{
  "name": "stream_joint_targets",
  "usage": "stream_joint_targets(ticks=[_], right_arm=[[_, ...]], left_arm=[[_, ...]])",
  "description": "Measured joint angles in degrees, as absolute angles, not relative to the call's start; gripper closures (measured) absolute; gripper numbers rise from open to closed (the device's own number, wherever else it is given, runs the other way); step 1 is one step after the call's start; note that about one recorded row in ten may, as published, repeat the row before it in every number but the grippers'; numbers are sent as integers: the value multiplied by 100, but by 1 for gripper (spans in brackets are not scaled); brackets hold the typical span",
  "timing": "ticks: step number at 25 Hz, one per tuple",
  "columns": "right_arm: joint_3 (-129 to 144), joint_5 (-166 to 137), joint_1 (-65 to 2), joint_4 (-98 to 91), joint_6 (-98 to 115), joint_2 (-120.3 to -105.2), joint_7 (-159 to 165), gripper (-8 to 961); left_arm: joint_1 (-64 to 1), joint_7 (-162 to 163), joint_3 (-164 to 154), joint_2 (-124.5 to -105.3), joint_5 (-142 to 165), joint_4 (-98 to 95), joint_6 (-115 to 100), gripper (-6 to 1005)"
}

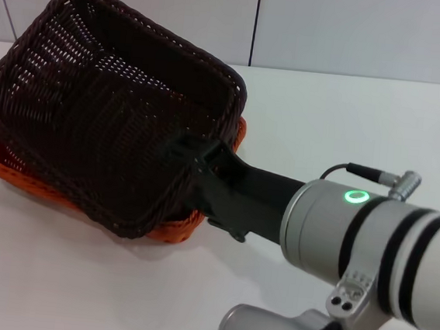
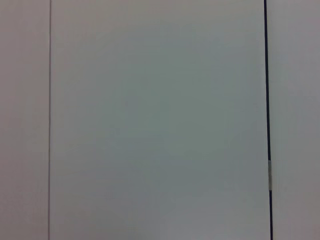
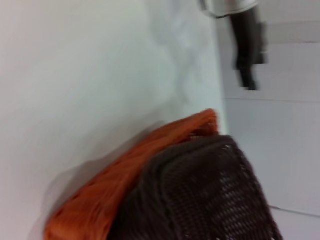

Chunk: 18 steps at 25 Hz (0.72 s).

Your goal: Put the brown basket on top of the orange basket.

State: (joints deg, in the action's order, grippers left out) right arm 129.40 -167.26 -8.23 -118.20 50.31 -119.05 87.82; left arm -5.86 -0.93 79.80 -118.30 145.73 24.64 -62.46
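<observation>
The brown basket (image 1: 109,100) is tilted, its far left side raised, and sits partly inside and over the orange basket (image 1: 2,161) on the white table. My right gripper (image 1: 199,157) is opening at the brown basket's near right rim. The right wrist view shows the brown basket (image 3: 200,195) overlapping the orange basket (image 3: 115,190). My left gripper (image 3: 247,55) shows only in that view, far off above the table's edge, parked. The left wrist view shows only a plain wall.
The white table (image 1: 333,121) spreads to the right of and in front of the baskets. A white panelled wall (image 1: 334,28) with a dark seam stands behind the table. My right arm's grey forearm (image 1: 384,243) fills the lower right.
</observation>
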Motion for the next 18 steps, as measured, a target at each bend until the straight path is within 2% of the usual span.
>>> stream_joint_targets(ticks=[5, 13, 18], right_arm=[[12952, -16717, -157, -11652, 3656, -11957, 9070, 249], [11808, -16622, 191, -10397, 341, -11948, 11847, 248], [11076, -14994, 422, -9178, -1729, -11921, 12927, 249]], left_arm=[[-559, -65, 8001, -11819, 14572, 2453, -6246, 271], [-617, -86, 8031, -11812, 14557, 2359, -6290, 271], [-604, -48, 8163, -11815, 14528, 2360, -6408, 271]])
